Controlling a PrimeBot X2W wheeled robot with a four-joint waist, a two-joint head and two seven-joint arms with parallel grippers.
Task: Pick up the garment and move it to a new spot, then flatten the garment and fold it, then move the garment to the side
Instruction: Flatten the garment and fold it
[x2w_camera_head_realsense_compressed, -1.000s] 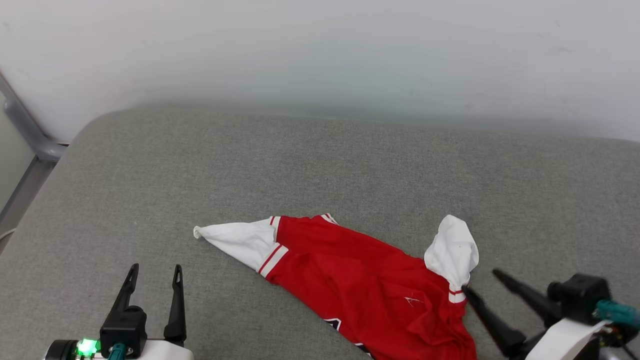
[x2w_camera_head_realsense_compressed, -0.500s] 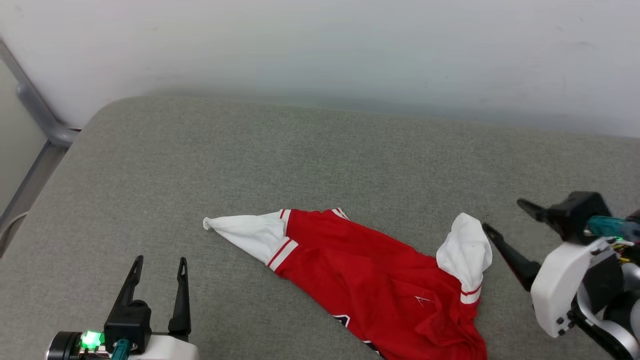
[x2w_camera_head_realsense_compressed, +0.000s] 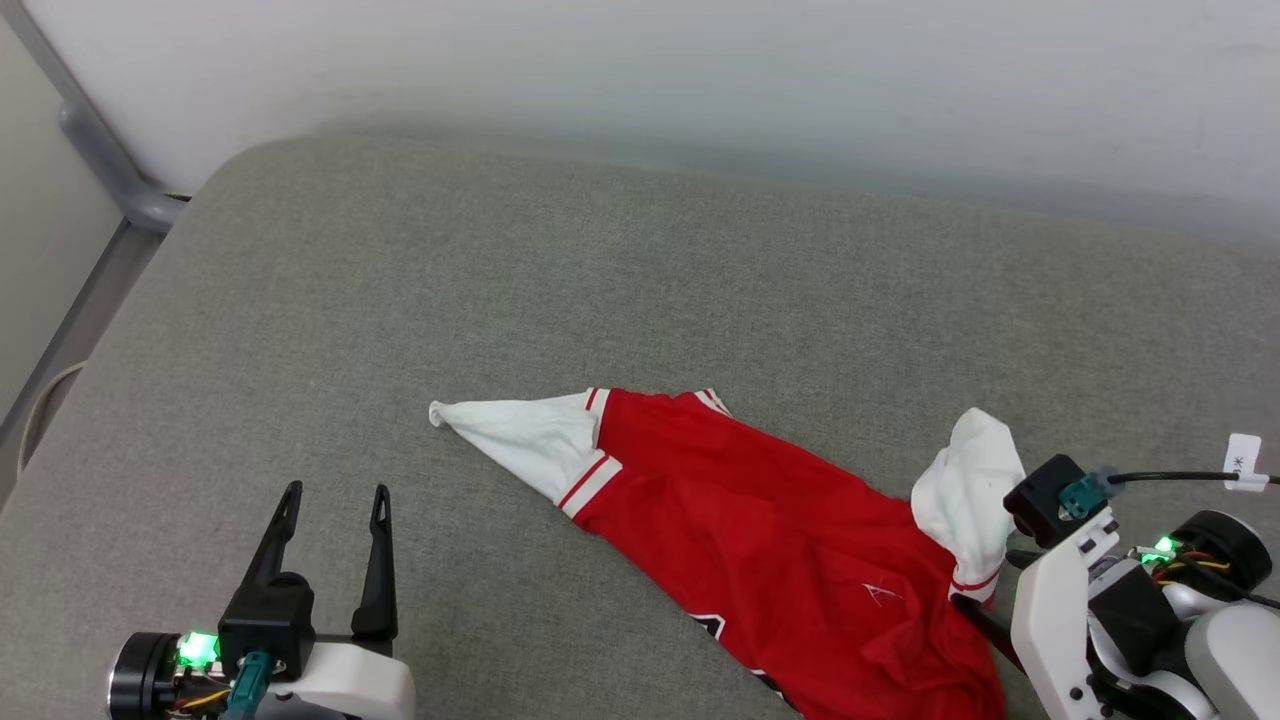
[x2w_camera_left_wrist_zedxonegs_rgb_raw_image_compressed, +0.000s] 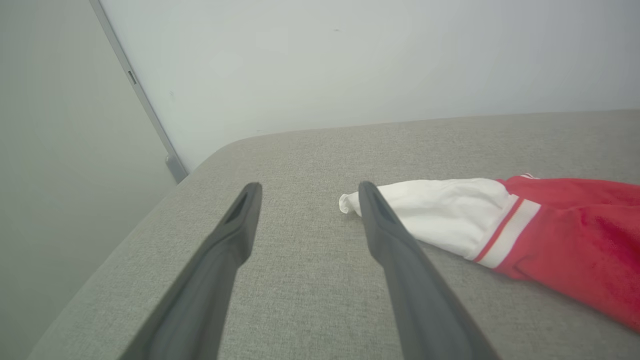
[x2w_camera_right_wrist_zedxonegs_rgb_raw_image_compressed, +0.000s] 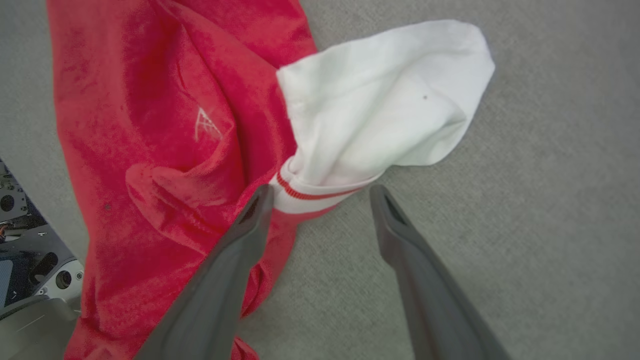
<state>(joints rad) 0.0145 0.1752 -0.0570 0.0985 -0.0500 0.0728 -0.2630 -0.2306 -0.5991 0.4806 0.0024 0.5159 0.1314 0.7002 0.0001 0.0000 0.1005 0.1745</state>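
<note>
Garment (x2w_camera_head_realsense_compressed: 780, 560) lies crumpled on the near-right part of the grey cushion (x2w_camera_head_realsense_compressed: 640, 280), its lower end running off the head view's bottom edge. Pointed sleeve (x2w_camera_head_realsense_compressed: 510, 435) stretches left; bunched sleeve (x2w_camera_head_realsense_compressed: 975, 480) stands up on the right. Right gripper (x2w_camera_right_wrist_zedxonegs_rgb_raw_image_compressed: 321, 192) is spread, nothing pinched, straddling the striped cuff (x2w_camera_right_wrist_zedxonegs_rgb_raw_image_compressed: 310, 192): one finger over red cloth, the other over bare cushion. Contact: can't tell. Left gripper (x2w_camera_head_realsense_compressed: 335, 495) is spread and empty over bare cushion, near-left of the sleeve tip. The far half is bare up to the wall (x2w_camera_head_realsense_compressed: 700, 80). The cushion's rounded corner sits by the metal rail (x2w_camera_head_realsense_compressed: 110, 170).
</note>
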